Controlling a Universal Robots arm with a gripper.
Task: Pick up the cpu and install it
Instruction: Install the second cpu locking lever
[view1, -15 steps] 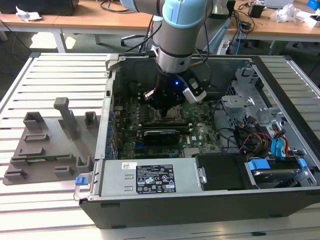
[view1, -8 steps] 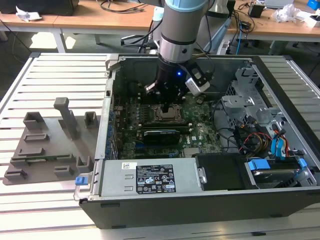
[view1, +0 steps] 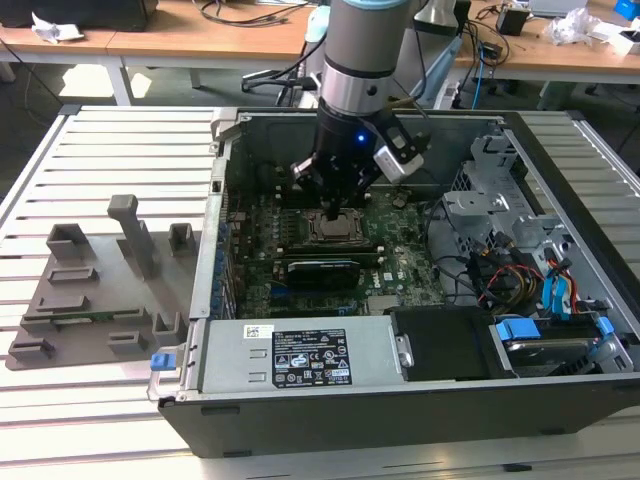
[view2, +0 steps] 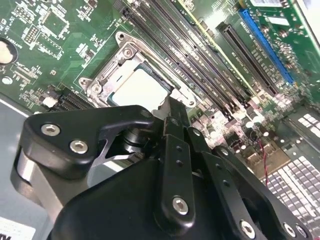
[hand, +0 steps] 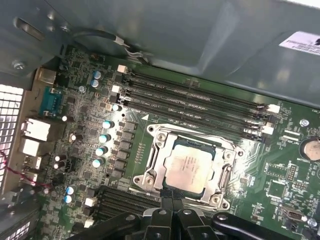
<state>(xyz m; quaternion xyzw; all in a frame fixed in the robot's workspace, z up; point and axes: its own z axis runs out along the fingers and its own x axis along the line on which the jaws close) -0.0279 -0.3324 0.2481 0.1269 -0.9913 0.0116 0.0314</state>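
Inside the computer case (view1: 230, 190), the cpu (hand: 189, 170) is sitting flat in its socket frame (hand: 150, 177), square to it. Just above, the gripper (view1: 333, 210) is hovering; I cannot tell whether its fingers (view2: 176, 150) are clenched.

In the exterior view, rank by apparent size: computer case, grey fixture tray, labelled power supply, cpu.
1. computer case
2. grey fixture tray
3. labelled power supply, looking close to the tray in size, so this order is unsure
4. cpu, under the end effector
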